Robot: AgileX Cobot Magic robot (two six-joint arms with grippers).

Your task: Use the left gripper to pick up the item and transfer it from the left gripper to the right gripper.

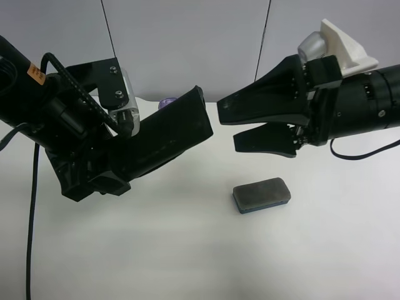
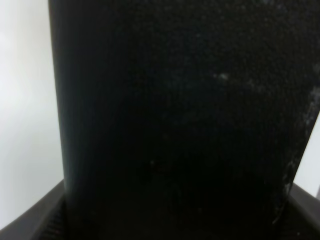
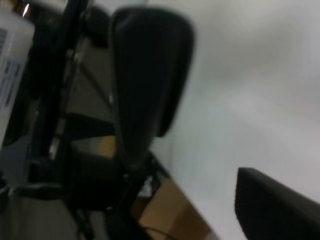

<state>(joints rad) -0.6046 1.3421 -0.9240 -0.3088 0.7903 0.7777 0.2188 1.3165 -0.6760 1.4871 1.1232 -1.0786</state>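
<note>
A gray eraser (image 1: 261, 195) lay on the white surface (image 1: 156, 250) by a pale wall (image 1: 187, 44). The left end effector (image 1: 125, 164) gripped the black case (image 1: 169, 134) in the air. The right end effector (image 1: 228, 127) was open nearby.

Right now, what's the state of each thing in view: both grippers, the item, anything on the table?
left gripper: shut on black item, up off the table
black item: held in the air, tilted, free end toward right gripper
right gripper: open, fingers apart, just short of black item, holding nothing
eraser: lying flat on table, neither gripper touching it
</note>
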